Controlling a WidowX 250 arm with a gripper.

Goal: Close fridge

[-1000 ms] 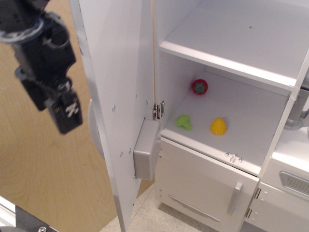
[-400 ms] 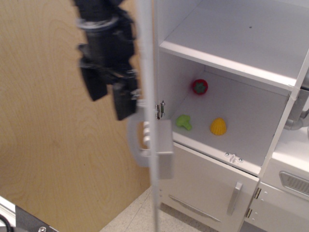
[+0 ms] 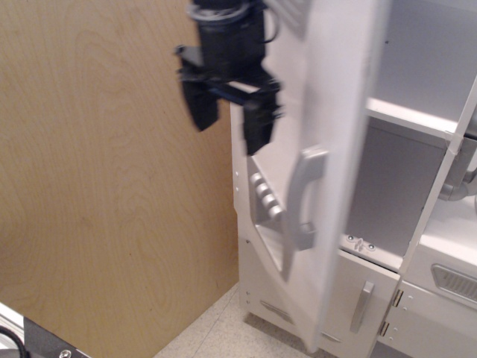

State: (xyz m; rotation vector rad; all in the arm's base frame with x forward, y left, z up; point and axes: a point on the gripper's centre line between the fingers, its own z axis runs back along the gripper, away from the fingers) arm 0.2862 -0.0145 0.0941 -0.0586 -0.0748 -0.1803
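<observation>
Lab-type test setup w/ toy kitchen: white toy fridge (image 3: 335,149) against plywood wall (image 3: 97,186).

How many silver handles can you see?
2. A long one is on the big fridge door, which is partly swung shut. A short one is on the smaller lower door. Others may be hidden.

Plywood wall (image 3: 97,186), lower door (image 3: 358,302)
</observation>
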